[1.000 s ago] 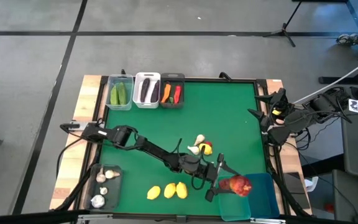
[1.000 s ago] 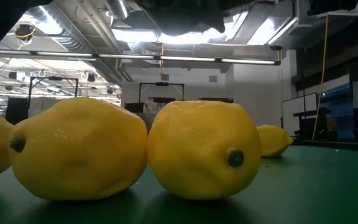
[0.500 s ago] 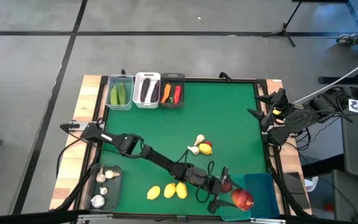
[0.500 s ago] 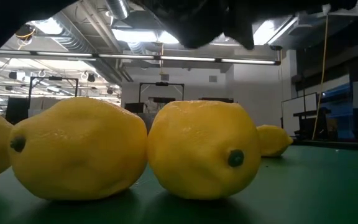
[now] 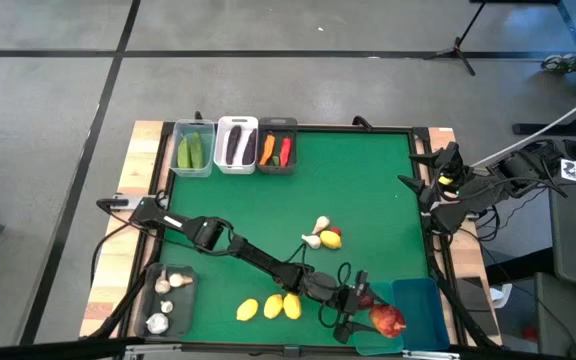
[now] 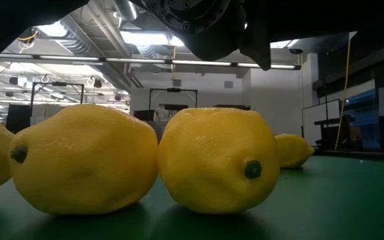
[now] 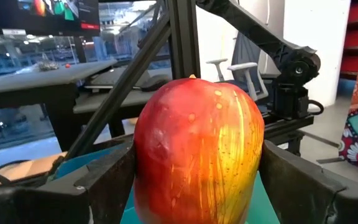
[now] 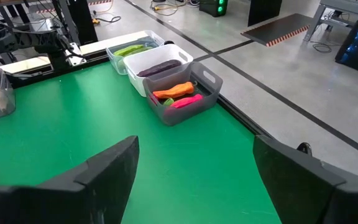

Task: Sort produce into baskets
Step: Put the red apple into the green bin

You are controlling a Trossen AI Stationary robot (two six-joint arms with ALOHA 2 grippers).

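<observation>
Meanwhile, three lemons (image 5: 271,306) lie near the green mat's (image 5: 358,190) front edge; the left gripper (image 5: 360,312) pinches a red-yellow mango (image 5: 388,320) over the teal basket (image 5: 418,312) at the front-right corner; the right gripper (image 5: 420,191), fingers spread, waits at the right edge.

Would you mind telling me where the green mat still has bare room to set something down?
The widest free patch lies between the three bins at the far edge, ending with the dark grey bin, and the garlic-and-lemon cluster, reaching to the parked right gripper. It is crowded near the front: three lemons, the left gripper holding the red fruit over the teal bin.
</observation>
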